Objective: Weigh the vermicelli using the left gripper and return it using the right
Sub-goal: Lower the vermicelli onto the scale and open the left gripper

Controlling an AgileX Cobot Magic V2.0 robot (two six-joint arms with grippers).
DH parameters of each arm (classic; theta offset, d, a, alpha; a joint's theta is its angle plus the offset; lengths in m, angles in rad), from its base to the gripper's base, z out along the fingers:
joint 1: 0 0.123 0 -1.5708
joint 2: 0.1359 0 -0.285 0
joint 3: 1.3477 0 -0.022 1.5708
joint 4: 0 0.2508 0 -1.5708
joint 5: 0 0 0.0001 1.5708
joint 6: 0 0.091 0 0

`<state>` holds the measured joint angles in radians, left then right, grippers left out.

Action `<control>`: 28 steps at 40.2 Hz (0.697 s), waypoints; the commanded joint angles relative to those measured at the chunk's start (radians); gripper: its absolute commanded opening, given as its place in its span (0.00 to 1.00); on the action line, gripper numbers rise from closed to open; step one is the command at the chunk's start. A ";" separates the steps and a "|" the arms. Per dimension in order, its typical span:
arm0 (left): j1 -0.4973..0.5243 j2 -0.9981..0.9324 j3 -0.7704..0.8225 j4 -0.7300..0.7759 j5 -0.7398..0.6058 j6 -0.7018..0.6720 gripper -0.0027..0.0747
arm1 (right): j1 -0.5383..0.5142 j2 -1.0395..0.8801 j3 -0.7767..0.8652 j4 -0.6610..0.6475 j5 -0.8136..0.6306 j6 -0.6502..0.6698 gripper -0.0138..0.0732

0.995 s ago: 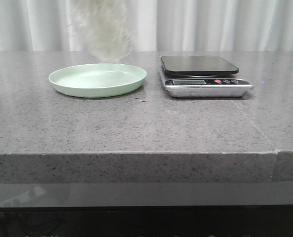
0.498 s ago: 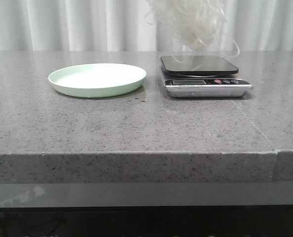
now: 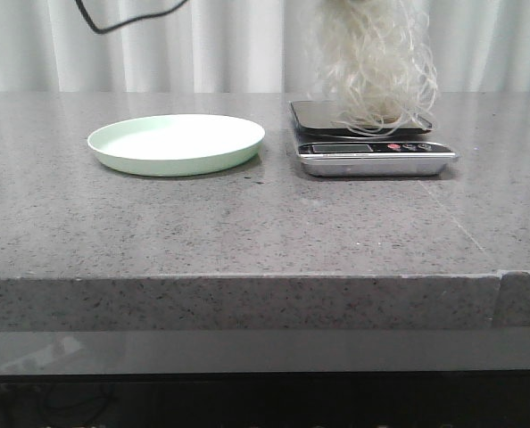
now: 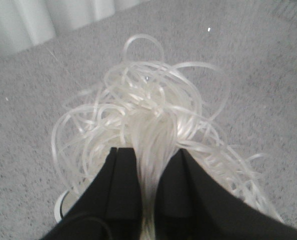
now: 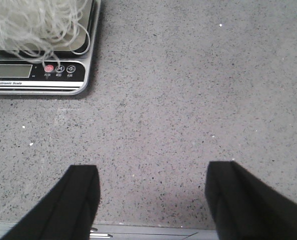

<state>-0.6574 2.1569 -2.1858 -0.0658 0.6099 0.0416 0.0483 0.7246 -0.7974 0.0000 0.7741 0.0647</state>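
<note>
While the left gripper (image 4: 147,200) pinches the vermicelli (image 3: 376,62) tight btwn its black fingers (image 4: 119,190), the tangle hangs over the scale (image 3: 372,138) near the worktop's back edge, lowest strands at the black platform; can't tell if they touch. The right gripper (image 5: 151,200) hovers over bare worktop (image 5: 188,100) w/ fingers spread wide, holding nothing. Green plate (image 3: 176,143) sits beside the scale, apart

A grey speckled stone tabletop (image 3: 247,223) carries a pale green round plate (image 3: 176,143) on the left and a kitchen scale (image 3: 370,138) on the right, near each other but apart.
</note>
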 commanded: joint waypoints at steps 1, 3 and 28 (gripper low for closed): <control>-0.009 -0.051 -0.043 -0.016 -0.052 -0.004 0.24 | -0.008 0.007 -0.033 0.000 -0.059 -0.003 0.81; -0.009 -0.046 -0.043 -0.016 -0.028 -0.004 0.26 | -0.008 0.007 -0.033 0.000 -0.059 -0.003 0.81; -0.012 -0.060 -0.046 0.014 0.058 -0.004 0.59 | -0.008 0.007 -0.033 0.000 -0.057 -0.003 0.81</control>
<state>-0.6611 2.2021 -2.1962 -0.0639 0.7174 0.0416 0.0483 0.7246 -0.7974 0.0000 0.7741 0.0647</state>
